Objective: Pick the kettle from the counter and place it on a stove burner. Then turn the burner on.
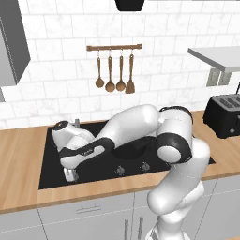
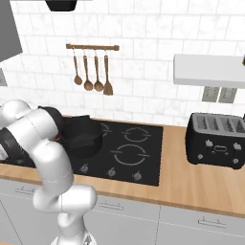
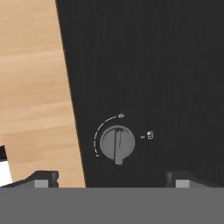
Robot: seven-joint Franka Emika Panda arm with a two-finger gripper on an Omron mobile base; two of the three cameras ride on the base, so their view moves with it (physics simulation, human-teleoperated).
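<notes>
With its jaws spread and empty, the gripper (image 3: 109,181) hovers over the knob (image 3: 117,144) near the cooktop's (image 3: 153,65) edge; closing off-centre could slip without turning it.

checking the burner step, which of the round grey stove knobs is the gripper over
The leftmost round grey knob along the black glass cooktop's front edge, by the wooden counter. It lies below the open gripper's fingertips.
</notes>
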